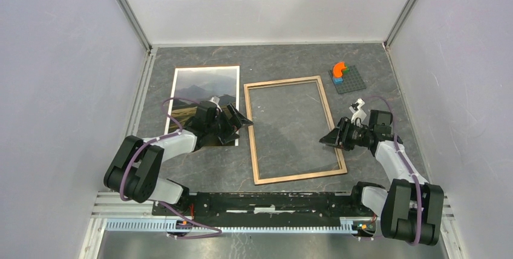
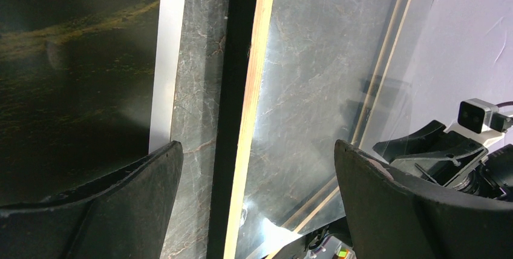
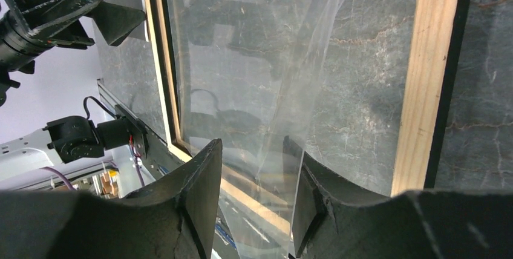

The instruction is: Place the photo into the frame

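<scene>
— How is the right pincer [image 3: 257,156] found?
— Its fingers are seen parted about halfway, and nothing is clamped by them. The edge of a clear sheet [image 3: 260,89] is seen in the gap between them (whether either finger is touched by it cannot be told). The pincer is held low at the right-hand rail of the frame [image 1: 299,176], toward its near end.
— And the left pincer [image 2: 257,150]?
— It is spread wide, and nothing is held in it. Below its gap, a strip of bare table [image 1: 284,59] and the left-hand rail of the frame are seen. The pincer is hung over the near right corner of the photo [image 1: 202,86].
— Where is the frame placed?
— It is laid flat in the middle of the table, light wood face up, and the dark veined tabletop is seen through its opening.
— And the photo?
— It is laid flat, picture side up, just to the left of the frame, and the two are parted by a narrow strip of table. It has not been put into the frame.
— What else is found?
— A grey plate [image 1: 351,82] with an orange piece [image 1: 340,68] on it is set near the far right corner of the table, well apart from both pincers
</scene>
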You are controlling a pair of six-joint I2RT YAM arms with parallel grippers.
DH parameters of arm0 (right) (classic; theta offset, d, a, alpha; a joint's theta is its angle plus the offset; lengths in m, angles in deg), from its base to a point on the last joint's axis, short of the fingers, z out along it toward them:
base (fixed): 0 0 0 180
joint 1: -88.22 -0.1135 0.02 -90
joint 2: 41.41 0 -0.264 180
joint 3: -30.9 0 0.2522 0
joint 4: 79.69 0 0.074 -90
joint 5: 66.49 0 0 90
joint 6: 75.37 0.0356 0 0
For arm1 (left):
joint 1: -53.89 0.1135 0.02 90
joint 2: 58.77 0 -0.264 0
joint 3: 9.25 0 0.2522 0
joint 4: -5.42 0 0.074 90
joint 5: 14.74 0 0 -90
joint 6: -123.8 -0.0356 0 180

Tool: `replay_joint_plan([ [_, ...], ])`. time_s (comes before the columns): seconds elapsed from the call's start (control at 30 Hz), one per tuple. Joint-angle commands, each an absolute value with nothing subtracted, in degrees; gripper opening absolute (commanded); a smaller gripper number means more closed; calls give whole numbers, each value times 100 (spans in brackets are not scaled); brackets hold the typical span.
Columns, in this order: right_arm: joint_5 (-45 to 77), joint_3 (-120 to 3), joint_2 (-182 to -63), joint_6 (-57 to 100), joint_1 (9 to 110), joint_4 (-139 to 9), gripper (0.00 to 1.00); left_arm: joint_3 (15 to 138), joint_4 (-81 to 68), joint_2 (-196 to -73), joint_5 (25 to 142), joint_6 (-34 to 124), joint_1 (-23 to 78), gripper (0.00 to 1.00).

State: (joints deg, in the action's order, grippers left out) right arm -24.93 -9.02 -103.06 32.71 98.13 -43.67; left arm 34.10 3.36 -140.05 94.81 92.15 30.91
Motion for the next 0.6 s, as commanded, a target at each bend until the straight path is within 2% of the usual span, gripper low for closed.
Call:
replay_joint_plan([
  [0.0,-2949,-1237,-10516,3233,9887,-5181,49,3417,447,-13963,9515,9286,3061,100],
  [0.37,-3241,-2040,-11855,3573,9859,-6254,51,3699,64,-13952,9605,9063,3068,100],
  [0.57,-3299,-2582,-12640,3668,9633,-6492,47,3924,-299,-13773,9591,8753,3074,100],
])
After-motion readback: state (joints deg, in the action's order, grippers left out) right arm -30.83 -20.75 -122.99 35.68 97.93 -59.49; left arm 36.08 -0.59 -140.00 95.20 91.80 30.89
